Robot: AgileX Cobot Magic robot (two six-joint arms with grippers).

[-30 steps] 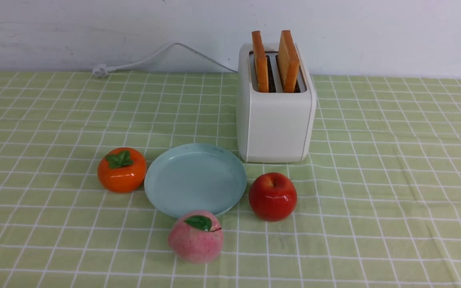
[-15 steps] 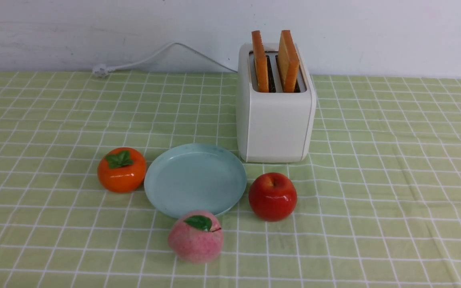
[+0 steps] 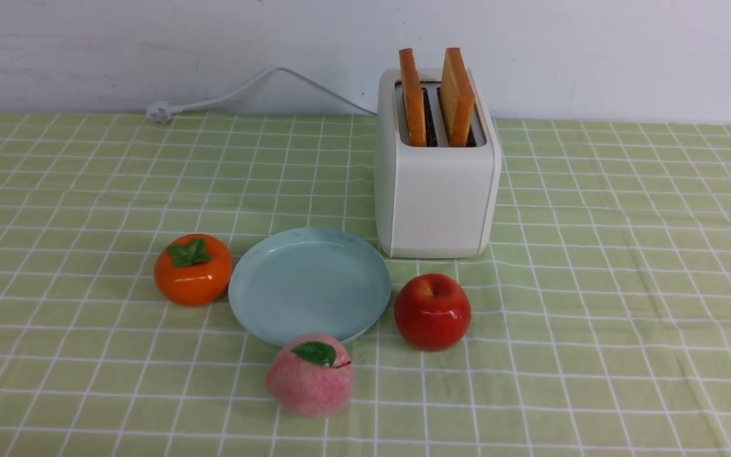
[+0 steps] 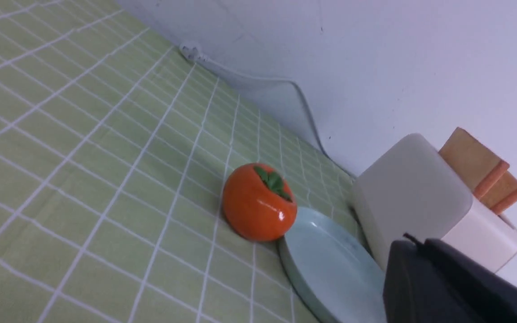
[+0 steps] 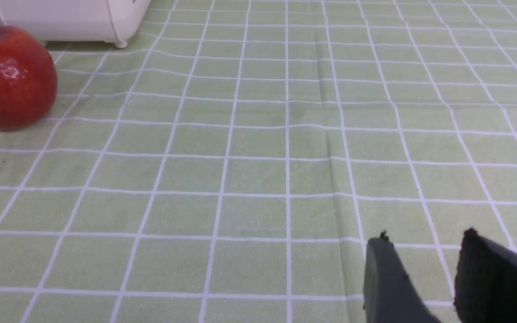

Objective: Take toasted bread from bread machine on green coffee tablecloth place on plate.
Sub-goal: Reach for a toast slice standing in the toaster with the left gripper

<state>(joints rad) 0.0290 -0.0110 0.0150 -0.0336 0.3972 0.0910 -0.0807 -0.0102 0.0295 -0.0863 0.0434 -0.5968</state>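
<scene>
Left gripper (image 4: 415,242), closed, and right gripper (image 5: 424,237), jaws apart, both empty, sit well short of the toast slices (image 3: 457,95), which we find upright, edge-on, in the white toaster (image 3: 435,203) ahead, right of centre, so we judge the right one nearer.
</scene>
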